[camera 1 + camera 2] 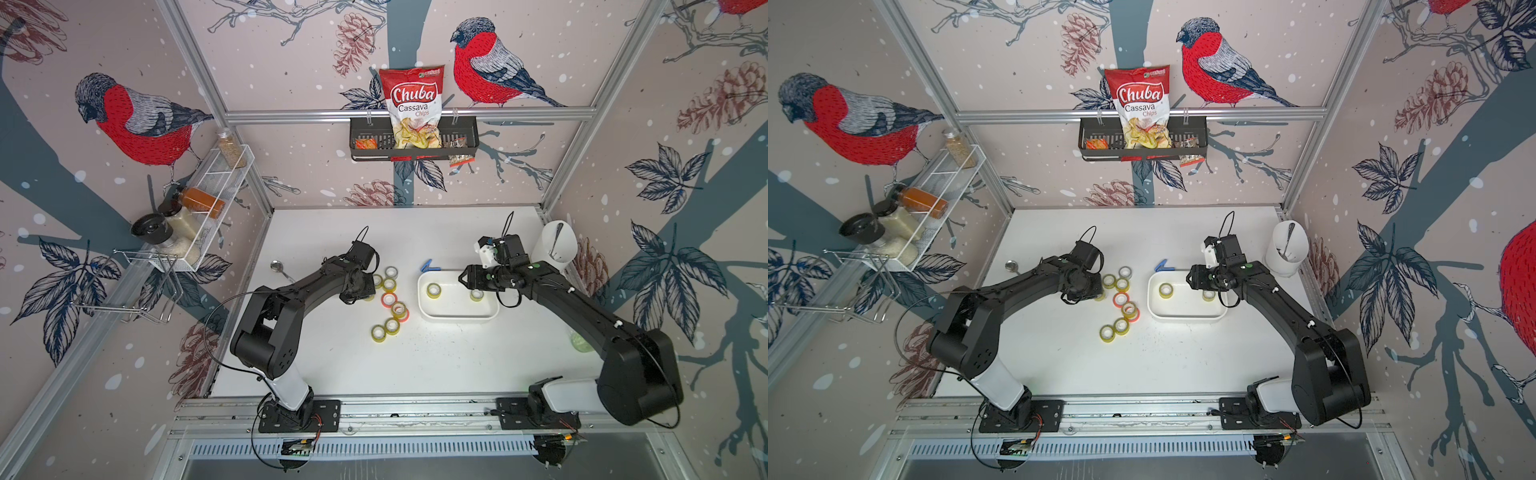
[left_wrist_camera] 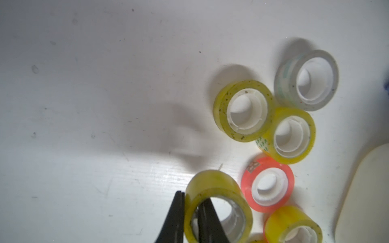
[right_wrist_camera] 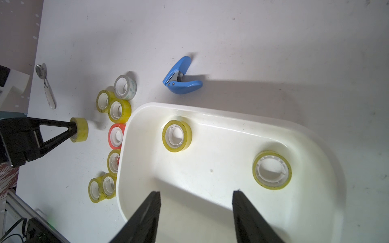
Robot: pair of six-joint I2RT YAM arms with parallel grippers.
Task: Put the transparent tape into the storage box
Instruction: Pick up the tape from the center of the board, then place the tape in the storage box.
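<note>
The left pincer (image 3: 73, 129) is clenched on a yellowish see-through tape roll (image 3: 82, 129), one finger through the hole and one outside the wall. The roll is held roughly flat, its hole pointing back along the fingers, just left of the loose rolls (image 1: 394, 286) at the centre of a top view. The storage box (image 1: 455, 306), right of centre on the worktop (image 1: 415, 365), holds two rolls lying flat (image 3: 187, 136). The right pincer (image 3: 196, 191) hangs released above the box, empty.
</note>
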